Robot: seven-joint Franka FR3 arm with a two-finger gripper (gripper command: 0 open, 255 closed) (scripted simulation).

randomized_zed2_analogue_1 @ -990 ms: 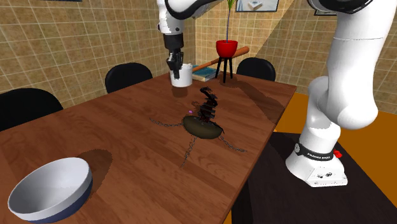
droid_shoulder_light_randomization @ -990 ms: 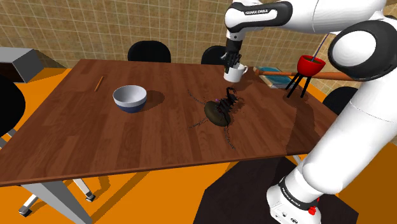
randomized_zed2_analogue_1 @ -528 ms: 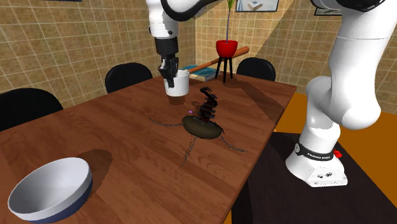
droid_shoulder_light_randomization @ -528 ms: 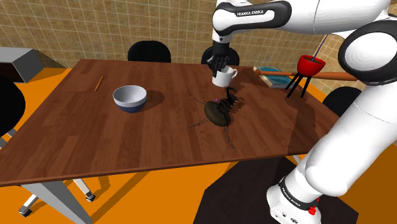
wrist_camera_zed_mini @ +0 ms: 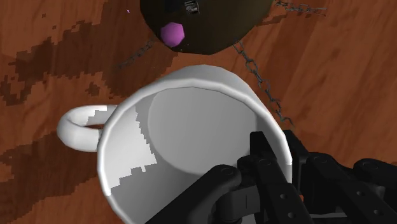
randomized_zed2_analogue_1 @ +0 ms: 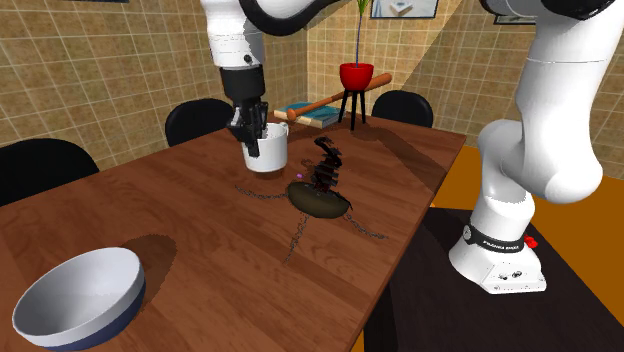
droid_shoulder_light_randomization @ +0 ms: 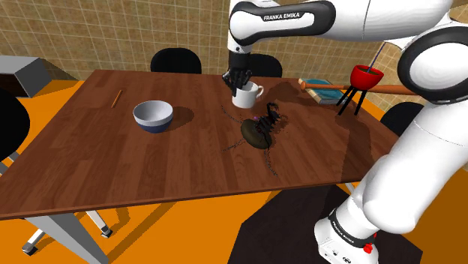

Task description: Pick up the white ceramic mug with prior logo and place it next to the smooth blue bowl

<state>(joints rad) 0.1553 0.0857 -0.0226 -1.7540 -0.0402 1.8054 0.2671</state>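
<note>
Hanging upright, mug (droid_shoulder_light_randomization: 246,99) mouth up.

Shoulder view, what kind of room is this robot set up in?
Most likely a dining room: a long wooden table ringed by dark chairs, tiled walls, and tableware, a blue bowl on the table and a white mug in the gripper.
</note>
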